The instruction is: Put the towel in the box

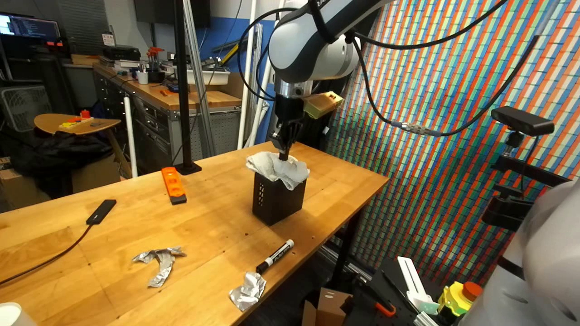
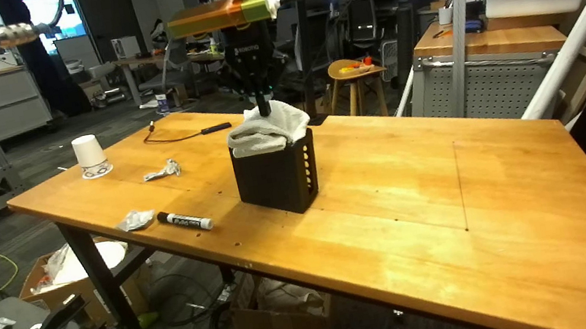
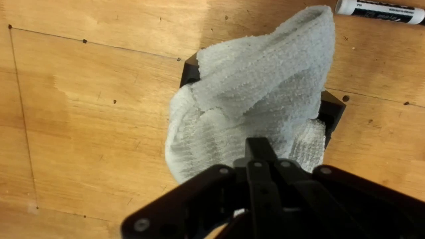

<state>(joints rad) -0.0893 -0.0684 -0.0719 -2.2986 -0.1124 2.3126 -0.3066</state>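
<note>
The towel sits bunched over the mouth of the box, folds spilling past its rim; the box stands in from the edges of the counter, a marker lying nearer a long edge. The fingers are together, tips against the towel, no fold visible between them. Stuffing seems underway; next, probably, press the overhang down inside.

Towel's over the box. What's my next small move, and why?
Probably press the fingers gently straight down: they look shut, tips at the towel, which bulges above the box and droops over its edge.
</note>
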